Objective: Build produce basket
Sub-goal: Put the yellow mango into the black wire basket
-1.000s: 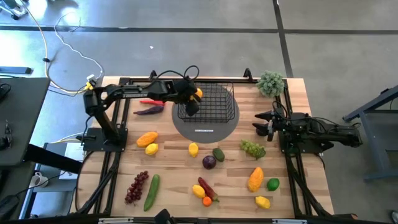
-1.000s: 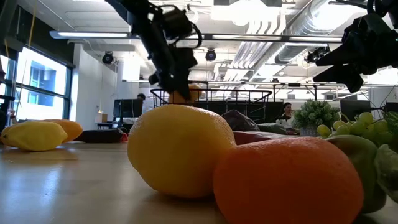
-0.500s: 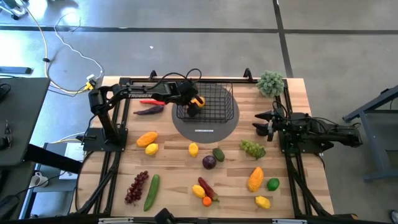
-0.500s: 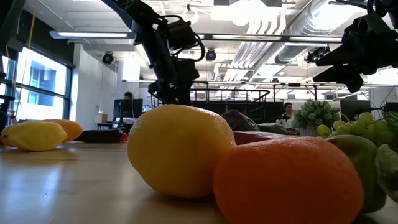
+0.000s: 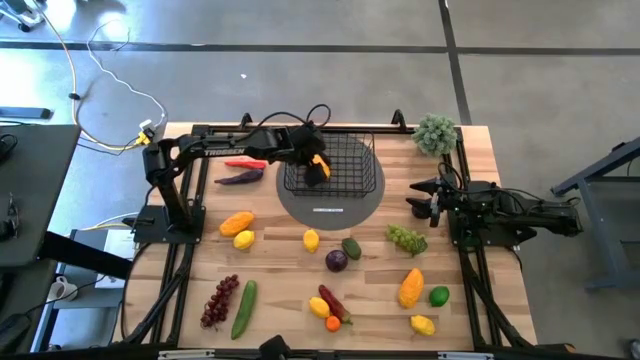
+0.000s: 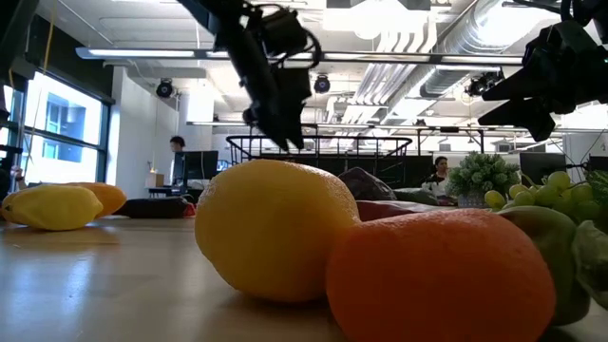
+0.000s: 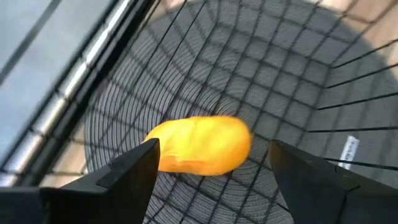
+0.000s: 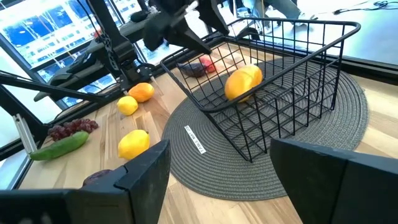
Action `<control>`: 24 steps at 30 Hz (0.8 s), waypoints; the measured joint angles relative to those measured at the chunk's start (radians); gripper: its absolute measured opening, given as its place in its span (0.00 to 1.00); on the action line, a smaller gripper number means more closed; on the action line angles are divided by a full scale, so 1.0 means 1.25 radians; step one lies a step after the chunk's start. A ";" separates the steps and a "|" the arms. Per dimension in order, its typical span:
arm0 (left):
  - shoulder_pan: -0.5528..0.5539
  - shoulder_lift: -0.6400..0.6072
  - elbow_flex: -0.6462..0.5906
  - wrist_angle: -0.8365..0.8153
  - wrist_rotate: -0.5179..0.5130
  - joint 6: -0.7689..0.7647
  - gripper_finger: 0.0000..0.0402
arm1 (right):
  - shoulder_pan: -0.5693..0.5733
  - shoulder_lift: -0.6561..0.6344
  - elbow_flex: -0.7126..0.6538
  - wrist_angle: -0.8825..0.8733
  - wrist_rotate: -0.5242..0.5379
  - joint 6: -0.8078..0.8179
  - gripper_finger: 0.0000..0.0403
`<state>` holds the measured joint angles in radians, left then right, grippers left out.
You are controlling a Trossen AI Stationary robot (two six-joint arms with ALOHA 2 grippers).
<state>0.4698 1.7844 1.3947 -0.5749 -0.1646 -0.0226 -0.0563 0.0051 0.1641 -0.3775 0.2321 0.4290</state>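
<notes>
1 fruit in the basket, the rest of the produce waiting on the table!

The wooden table [image 5: 280, 290] is dotted with loose produce; the black wire basket [image 5: 345, 165] on its round grey mat [image 8: 298, 155] holds just 1 piece, an orange-yellow mango [image 7: 202, 144]. The left gripper [image 7: 211, 165] hovers over it, fingers spread wide and empty. The right gripper [image 5: 420, 200] waits near the green grapes [image 5: 406, 238], jaws apart, holding nothing. By my read, the job is barely begun: lemons, plum, cucumber, chili left to load.

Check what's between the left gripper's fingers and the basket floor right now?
Left gripper open over the basket; a yellow-orange fruit lies on the mesh floor between its fingers, per left wrist view.
</notes>
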 joint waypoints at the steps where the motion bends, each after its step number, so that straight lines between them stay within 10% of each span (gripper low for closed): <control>1: -0.002 0.000 0.015 -0.013 0.000 0.013 0.72 | 0.000 0.000 0.000 0.000 0.000 0.000 0.64; 24: -0.125 0.000 0.187 -0.303 0.159 -0.055 0.72 | 0.000 0.000 0.000 0.000 0.000 0.000 0.64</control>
<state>0.3135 1.7840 1.6281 -0.9535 0.0342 -0.0916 -0.0563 0.0051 0.1638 -0.3775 0.2320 0.4290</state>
